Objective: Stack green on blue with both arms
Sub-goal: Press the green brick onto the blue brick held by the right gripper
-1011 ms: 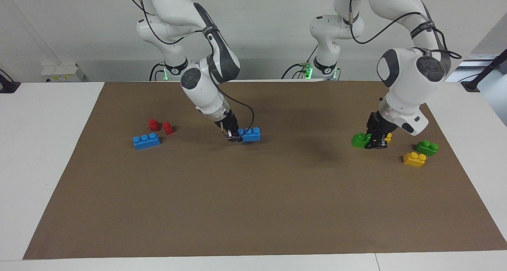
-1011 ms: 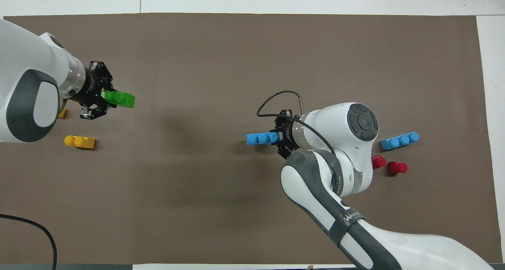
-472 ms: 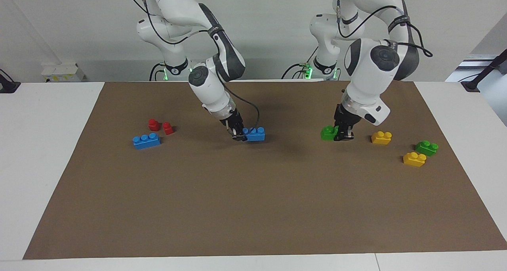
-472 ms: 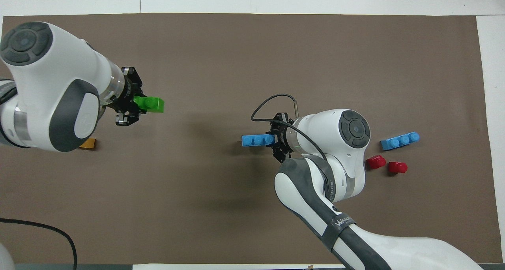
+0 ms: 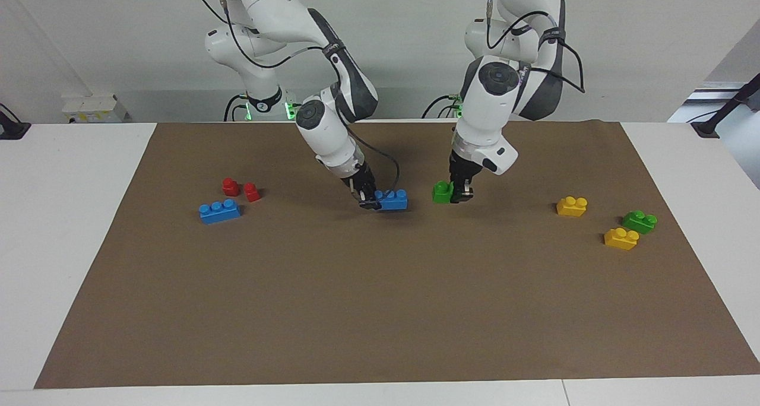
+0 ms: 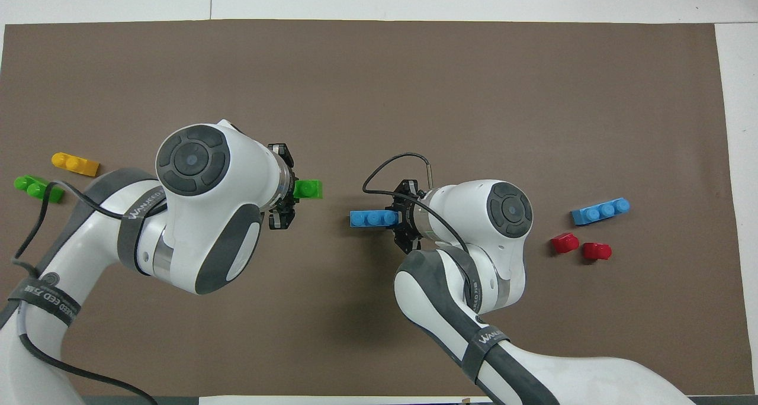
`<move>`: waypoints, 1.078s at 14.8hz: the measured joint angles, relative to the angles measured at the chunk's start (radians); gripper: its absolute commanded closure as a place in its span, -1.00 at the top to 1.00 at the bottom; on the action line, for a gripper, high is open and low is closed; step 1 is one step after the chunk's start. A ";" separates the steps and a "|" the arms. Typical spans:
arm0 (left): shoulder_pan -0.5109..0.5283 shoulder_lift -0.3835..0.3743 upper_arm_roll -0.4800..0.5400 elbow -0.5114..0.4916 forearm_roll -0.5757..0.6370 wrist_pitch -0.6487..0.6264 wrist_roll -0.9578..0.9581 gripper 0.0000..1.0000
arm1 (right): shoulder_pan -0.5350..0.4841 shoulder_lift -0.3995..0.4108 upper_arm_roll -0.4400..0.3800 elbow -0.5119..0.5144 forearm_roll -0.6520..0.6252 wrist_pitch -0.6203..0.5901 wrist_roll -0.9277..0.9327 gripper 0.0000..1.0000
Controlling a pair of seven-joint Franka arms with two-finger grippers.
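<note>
mid-frame, left gripper [image 5: 460, 193] clamps green brick [image 5: 441, 192], right gripper [image 5: 369, 201] clamps blue brick [image 5: 393, 200] — studs should align (squarely) before pressing.

The green brick [image 5: 441, 192] and blue brick [image 5: 394, 200] looked like smooth, slightly glossy plastic; the brown mat [image 5: 380, 299] was matt and faintly grainy, like paper or card; the arms' white shells [image 6: 213, 186] were glossy plastic, their dark joint covers [image 6: 228, 257] duller.

Left arm's body [image 6: 201, 215] hides 1 yellow brick [image 5: 572, 206] overhead; both grippers' fingertips too small to read; arm bases cut off by frame edges.
</note>
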 measured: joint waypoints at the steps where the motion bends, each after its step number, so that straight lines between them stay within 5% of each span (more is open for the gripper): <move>1: -0.013 -0.007 0.001 -0.019 0.000 0.017 -0.012 -1.00 | 0.000 0.001 0.000 -0.010 0.000 0.017 0.000 -1.00; 16: -0.202 0.038 -0.001 -0.080 0.101 0.185 -0.262 -1.00 | 0.000 0.016 0.000 -0.037 0.000 0.058 -0.003 -1.00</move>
